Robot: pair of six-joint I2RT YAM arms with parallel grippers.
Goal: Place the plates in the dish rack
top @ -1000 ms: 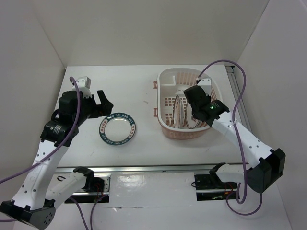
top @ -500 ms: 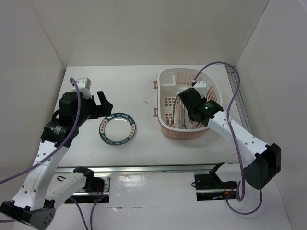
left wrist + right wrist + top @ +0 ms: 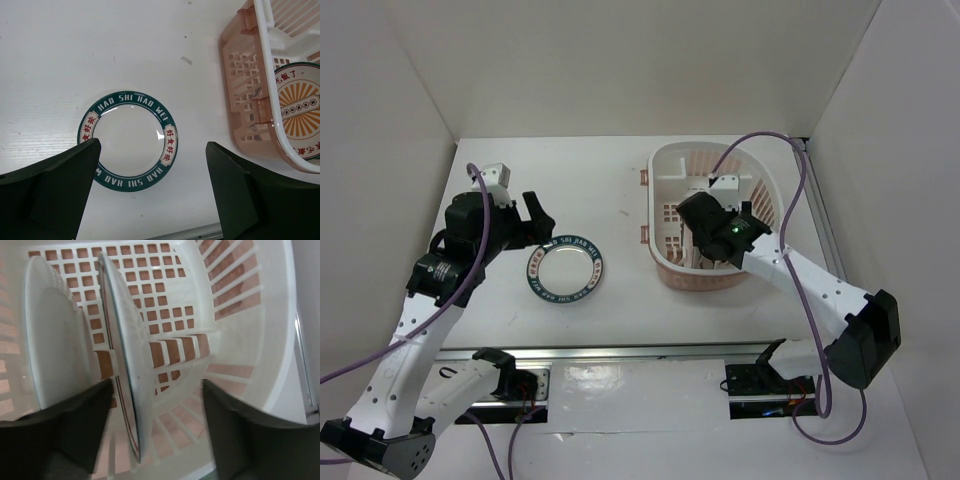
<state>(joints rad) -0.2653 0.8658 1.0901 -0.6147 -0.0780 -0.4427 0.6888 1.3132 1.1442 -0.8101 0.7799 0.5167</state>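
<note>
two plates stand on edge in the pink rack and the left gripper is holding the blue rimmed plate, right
Not quite. The left gripper is not holding the blue rimmed plate: its fingers are open and the plate lies flat on the table, clear of them, as the left wrist view shows. Two plates do stand on edge in the pink rack.

White table (image 3: 620, 180); purple cables (image 3: 765, 135); metal rail (image 3: 640, 350).

A lab bench: white partition walls (image 3: 620, 70) enclosing a table (image 3: 610, 180).
</note>
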